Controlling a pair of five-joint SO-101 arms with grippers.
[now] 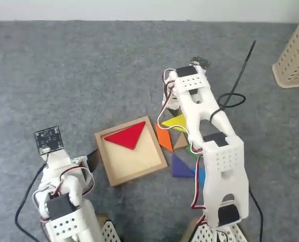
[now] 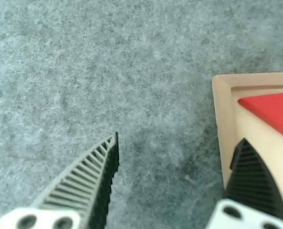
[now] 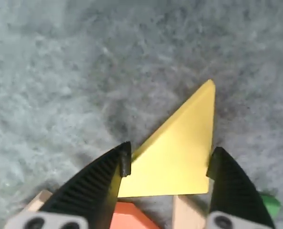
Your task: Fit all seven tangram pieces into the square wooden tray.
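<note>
**High view:** tray point(image 1: 104, 160) is lying mid-carpet point(image 1: 64, 75), toward the edge on the arms' side. Red triangle point(image 1: 127, 136) is already sitting inside, long edge along the tray's far rim. The other pieces are lying in a cluster just beside the tray, on the side of the right arm point(image 1: 210, 136): yellow triangle point(image 1: 175, 122), orange piece point(image 1: 164, 137), bare-wood piece point(image 1: 180, 142), purple triangle point(image 1: 181, 166), and a blue piece point(image 1: 202, 175) partly hidden under that arm. One of seven is judged placed.

**Left wrist view:** left gripper point(image 2: 179, 139) is being held wide open, with nothing between the jaws. One finger is hanging over the tray rim near a corner, the other over bare carpet.

**Right wrist view:** right gripper point(image 3: 172, 149) is being held open, low over the yellow triangle. One finger is sitting at the long slanted edge, the other at a short edge. Whether the pads are touching cannot be told. The orange and bare-wood pieces are lying right against the triangle's base.

**Handling (judgement):**
- The piece is being taken as thin, flat, stiff and light, with painted faces that are probably slick.
- If it is being squeezed across converging edges, it is likely to be wedged out sideways.
- The hold is better taken across the wide part near the square corner.
- The fingertips should be pressed into the carpet pile so the thin edge is being caught fully.
</note>
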